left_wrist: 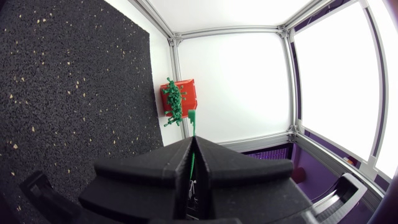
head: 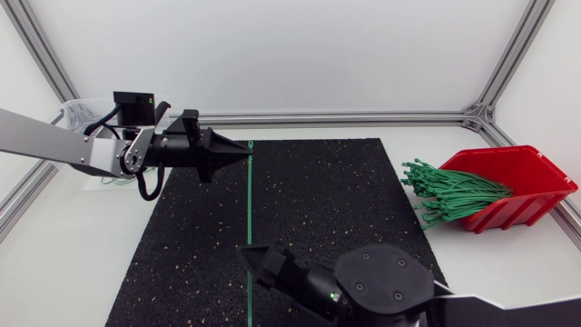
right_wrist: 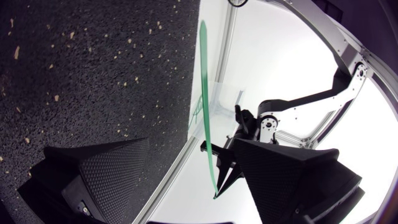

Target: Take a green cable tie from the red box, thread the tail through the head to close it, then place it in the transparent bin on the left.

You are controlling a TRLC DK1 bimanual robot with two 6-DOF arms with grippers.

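A black mat (head: 345,209) covered the middle of the table. My left arm (head: 54,141) came in over its far left corner, and my right arm (head: 390,291) sat low at the near edge. The red box (head: 526,177) stood off the mat's right side, tipped open toward it, with a bundle of green cable ties (head: 454,193) spilling from its mouth. The transparent bin (head: 77,112) lay behind the left arm, partly hidden by it.

One green cable tie (head: 250,200) was out of the box and stretched straight. Its long axis ran from the far edge of the mat toward the near edge, crosswise to both grippers. The left gripper (head: 243,146) was clamped on its far end. In the left wrist view the strap sat in the seam of the closed fingers, with a short stub showing past the tips. I could not tell for certain whether that stub was the head.

The right gripper (right_wrist: 193,142) stood wide, and the strap passed through the gap between its fingers without touching either one.

The coming move likely turned on that alignment. The free length lay by the right gripper, well away from the left, so the right arm was better placed to close on the strap and curl it back toward the held end for threading. The strap was thin, so the fingers could easily have missed or deflected it.
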